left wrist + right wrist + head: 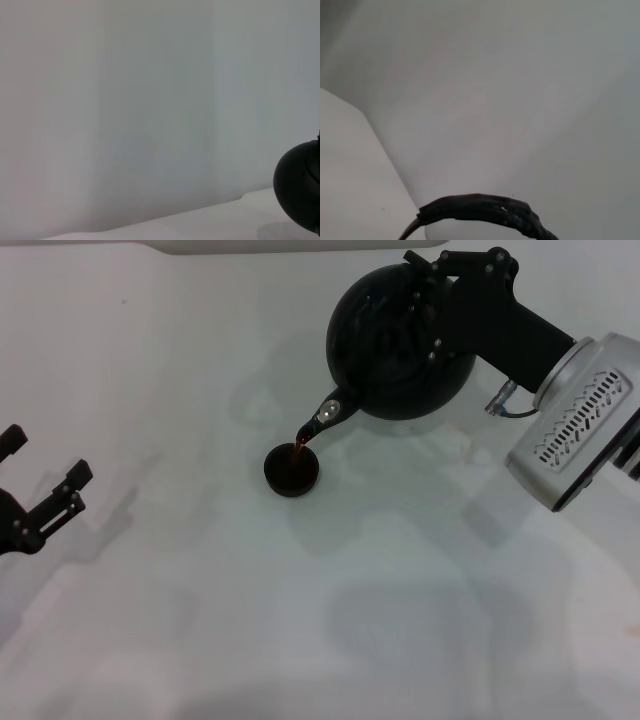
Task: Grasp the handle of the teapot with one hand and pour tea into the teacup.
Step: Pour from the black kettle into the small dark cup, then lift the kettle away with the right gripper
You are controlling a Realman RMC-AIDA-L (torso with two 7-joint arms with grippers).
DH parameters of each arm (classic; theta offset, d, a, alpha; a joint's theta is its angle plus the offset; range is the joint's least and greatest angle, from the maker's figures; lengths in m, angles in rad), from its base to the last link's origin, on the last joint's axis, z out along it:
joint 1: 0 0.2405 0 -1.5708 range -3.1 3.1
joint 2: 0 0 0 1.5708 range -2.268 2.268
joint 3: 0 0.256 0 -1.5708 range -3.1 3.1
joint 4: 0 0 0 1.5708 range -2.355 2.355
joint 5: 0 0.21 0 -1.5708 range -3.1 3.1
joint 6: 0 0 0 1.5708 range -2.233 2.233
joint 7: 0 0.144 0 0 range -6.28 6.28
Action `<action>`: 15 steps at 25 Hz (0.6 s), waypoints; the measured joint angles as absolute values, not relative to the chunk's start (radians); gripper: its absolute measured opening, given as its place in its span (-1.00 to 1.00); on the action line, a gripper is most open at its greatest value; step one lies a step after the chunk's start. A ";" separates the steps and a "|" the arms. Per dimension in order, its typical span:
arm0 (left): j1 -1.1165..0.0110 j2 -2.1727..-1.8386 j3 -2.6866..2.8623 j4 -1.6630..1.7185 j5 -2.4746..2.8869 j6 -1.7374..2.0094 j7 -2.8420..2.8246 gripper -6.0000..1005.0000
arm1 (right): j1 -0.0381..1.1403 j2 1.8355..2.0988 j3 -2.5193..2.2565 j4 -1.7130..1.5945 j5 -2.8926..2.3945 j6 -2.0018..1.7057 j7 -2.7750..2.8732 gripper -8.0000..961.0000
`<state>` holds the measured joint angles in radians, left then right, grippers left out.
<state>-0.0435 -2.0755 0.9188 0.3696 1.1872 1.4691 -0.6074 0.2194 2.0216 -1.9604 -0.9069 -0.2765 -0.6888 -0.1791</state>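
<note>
The round black teapot (395,345) hangs tilted above the white table, its spout (330,412) pointing down to the left. A thin brown stream of tea runs from the spout into the small black teacup (292,470), which stands on the table just below it. My right gripper (440,290) is at the top of the teapot, shut on the handle. The handle shows as a black wrapped arc in the right wrist view (480,210). The teapot's body shows at the edge of the left wrist view (300,185). My left gripper (45,462) is open and empty, parked at the far left.
The white table (300,620) stretches all around the teacup. The edge of a white object (300,245) runs along the back. The right arm's silver wrist housing (580,430) hangs over the table's right side.
</note>
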 joint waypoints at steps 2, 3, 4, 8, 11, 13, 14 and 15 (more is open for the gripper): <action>-0.043 -2.076 0.919 0.370 1.187 1.466 -0.607 0.72 | 0.219 2.022 -1.960 -0.907 -0.275 -0.689 -0.176 -0.76; -0.043 -2.076 0.919 0.370 1.187 1.464 -0.607 0.72 | 0.219 2.022 -1.961 -0.907 -0.273 -0.689 -0.172 -0.76; -0.043 -2.075 0.919 0.370 1.187 1.464 -0.607 0.72 | 0.219 2.022 -1.962 -0.907 -0.270 -0.689 -0.170 -0.76; -0.043 -2.075 0.919 0.370 1.187 1.462 -0.607 0.72 | 0.214 2.021 -1.970 -0.908 -0.251 -0.689 -0.166 -0.76; -0.043 -2.074 0.919 0.370 1.187 1.461 -0.607 0.72 | 0.212 2.018 -1.973 -0.911 -0.250 -0.686 -0.122 -0.76; -0.043 -2.073 0.919 0.370 1.187 1.460 -0.607 0.72 | 0.211 2.015 -1.972 -0.911 -0.250 -0.686 -0.063 -0.76; -0.043 -2.072 0.919 0.370 1.187 1.460 -0.607 0.72 | 0.211 2.014 -1.968 -0.910 -0.250 -0.686 -0.029 -0.76; -0.043 -2.072 0.919 0.370 1.187 1.460 -0.607 0.72 | 0.211 2.013 -1.965 -0.908 -0.250 -0.686 -0.004 -0.76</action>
<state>-0.0429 -2.0724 0.9188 0.3697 1.1872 1.4600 -0.6074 0.2109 2.0131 -1.9651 -0.9084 -0.2496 -0.6858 -0.0043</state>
